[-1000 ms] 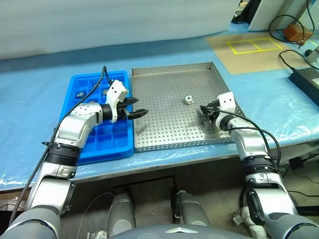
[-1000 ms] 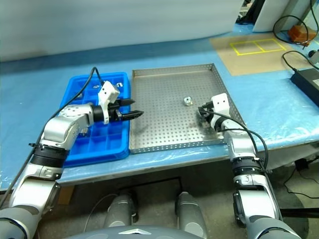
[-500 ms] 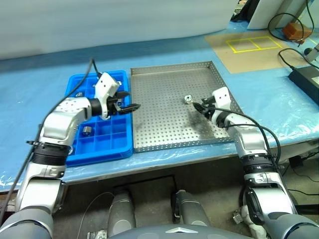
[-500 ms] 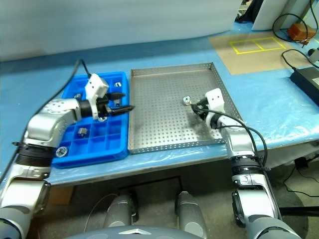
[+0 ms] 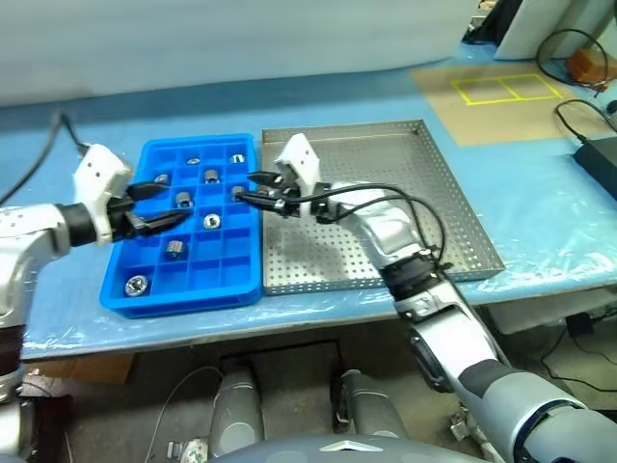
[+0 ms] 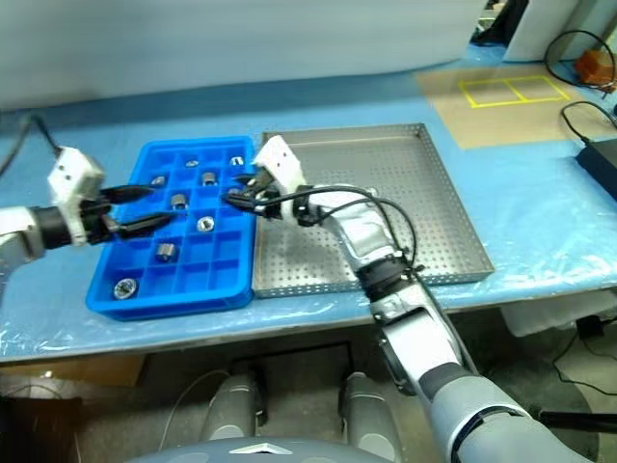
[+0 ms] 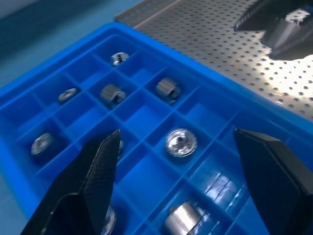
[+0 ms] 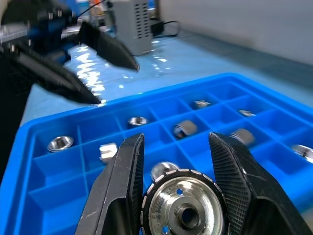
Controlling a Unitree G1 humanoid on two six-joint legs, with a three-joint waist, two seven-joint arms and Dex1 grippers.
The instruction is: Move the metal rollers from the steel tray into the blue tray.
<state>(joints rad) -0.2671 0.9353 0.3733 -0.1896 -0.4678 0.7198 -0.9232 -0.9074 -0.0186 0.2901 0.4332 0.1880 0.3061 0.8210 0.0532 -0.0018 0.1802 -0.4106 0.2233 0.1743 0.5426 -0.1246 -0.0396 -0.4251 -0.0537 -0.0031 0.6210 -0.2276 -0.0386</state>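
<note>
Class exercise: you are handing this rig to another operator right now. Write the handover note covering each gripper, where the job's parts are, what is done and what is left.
Right gripper: shut on a metal roller, held above the blue tray near its edge beside the steel tray.
Left gripper: open, empty, over the blue tray's other side.
Done: several rollers already sit in blue compartments; one roller is still on the steel tray, hidden behind the right arm.
Left: drop the held roller into a free compartment, then move the one still on the steel tray.
</note>
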